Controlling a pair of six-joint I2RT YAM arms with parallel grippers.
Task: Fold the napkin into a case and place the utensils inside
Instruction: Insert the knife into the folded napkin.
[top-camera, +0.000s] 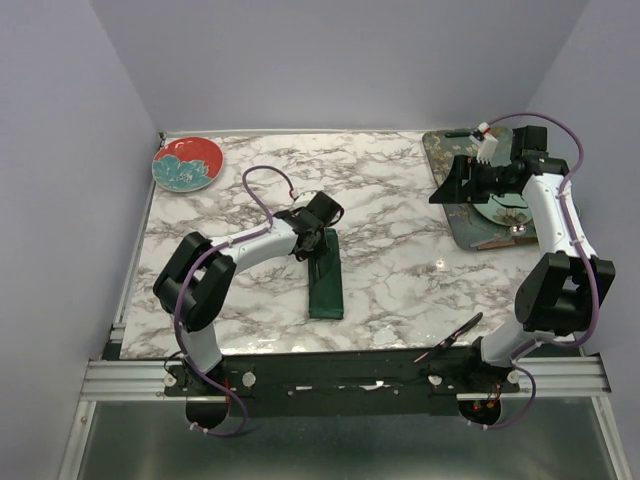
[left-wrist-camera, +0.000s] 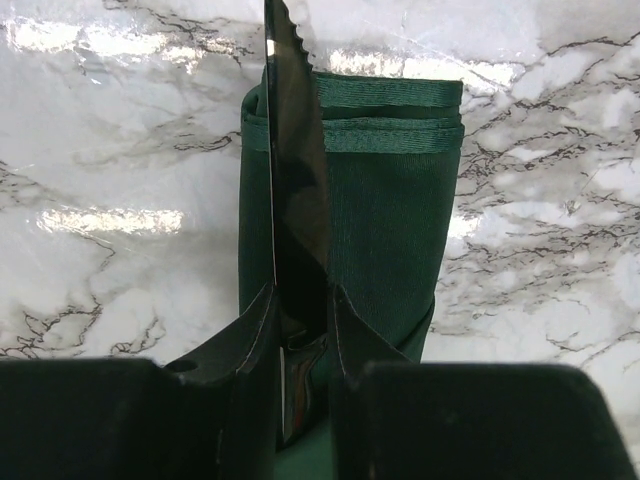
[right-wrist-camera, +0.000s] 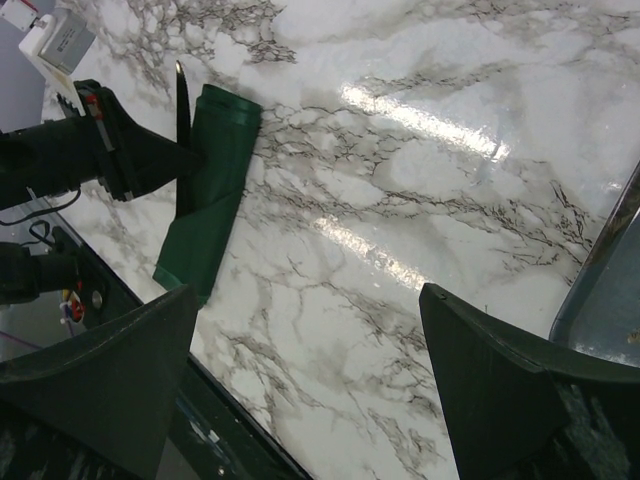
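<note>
The napkin (top-camera: 326, 285) lies mid-worktop (top-camera: 400, 270) as a long, narrow sleeve of plain dark green cloth, with hemmed layers stacked at one end. The left tool (left-wrist-camera: 300, 310) is clamped on a glossy black knife (left-wrist-camera: 295, 180) with a serrated edge, held over the sleeve. The right tool (right-wrist-camera: 310, 300) has its fingers spread apart, over the tray (top-camera: 437, 145).

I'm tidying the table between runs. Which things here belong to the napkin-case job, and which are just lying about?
Job: case; knife, gripped in the left pincer.
Lying about: red plate; floral tray.
</note>
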